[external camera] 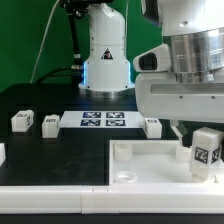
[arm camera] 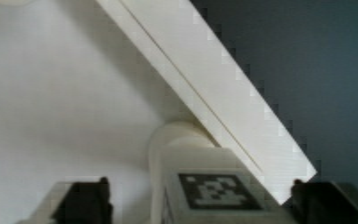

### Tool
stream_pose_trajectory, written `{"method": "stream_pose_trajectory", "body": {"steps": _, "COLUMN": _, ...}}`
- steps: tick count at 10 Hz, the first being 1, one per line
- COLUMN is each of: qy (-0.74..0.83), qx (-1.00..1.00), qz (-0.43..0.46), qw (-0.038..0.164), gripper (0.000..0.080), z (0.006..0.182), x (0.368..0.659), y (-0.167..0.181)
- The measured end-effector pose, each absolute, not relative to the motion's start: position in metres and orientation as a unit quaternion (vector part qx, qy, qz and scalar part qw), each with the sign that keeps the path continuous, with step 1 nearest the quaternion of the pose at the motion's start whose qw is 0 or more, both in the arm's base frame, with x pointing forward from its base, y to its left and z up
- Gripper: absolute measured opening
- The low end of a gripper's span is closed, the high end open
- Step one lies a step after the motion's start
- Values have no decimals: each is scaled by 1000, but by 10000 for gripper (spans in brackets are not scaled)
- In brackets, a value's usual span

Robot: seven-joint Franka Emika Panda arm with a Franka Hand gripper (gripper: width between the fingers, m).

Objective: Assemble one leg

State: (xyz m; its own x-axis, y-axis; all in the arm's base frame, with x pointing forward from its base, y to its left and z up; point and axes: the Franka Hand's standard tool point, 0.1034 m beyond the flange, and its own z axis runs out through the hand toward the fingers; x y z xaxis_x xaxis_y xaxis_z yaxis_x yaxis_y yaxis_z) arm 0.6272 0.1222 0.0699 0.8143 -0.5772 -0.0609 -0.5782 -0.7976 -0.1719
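A leg (external camera: 207, 150), a small white block with a black-and-white tag, stands on the white tray (external camera: 130, 165) near the exterior view's right edge. My gripper (external camera: 195, 135) hangs right over it. In the wrist view the leg (arm camera: 208, 187) sits between my two dark fingers (arm camera: 83, 200), next to the tray's raised rim (arm camera: 194, 85). The jaws are open with a gap on each side of the leg, wider on one side. Three more legs (external camera: 22, 121), (external camera: 50, 123), (external camera: 152, 126) lie on the black table behind the tray.
The marker board (external camera: 103, 120) lies flat behind the tray, between the loose legs. The robot's white base (external camera: 105, 55) stands at the back. Green backdrop is behind the table.
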Motion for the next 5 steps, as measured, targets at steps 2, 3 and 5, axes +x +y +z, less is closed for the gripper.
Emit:
{"method": "stream_pose_trajectory", "body": {"steps": 2, "qy": 198, "qx": -976, "qz": -2, "qw": 89, "gripper": 618, "z": 73, "x": 629, "y": 124}}
{"method": "stream_pose_trajectory", "body": {"steps": 3, "qy": 128, "qx": -988, "qz": -8, "qw": 84, "gripper": 642, "z": 75, "x": 630, "y": 126}}
{"method": "stream_pose_trajectory", "body": {"steps": 5, "qy": 17, "qx": -997, "qz": -17, "qw": 75, "gripper": 648, "z": 77, "x": 632, "y": 127}}
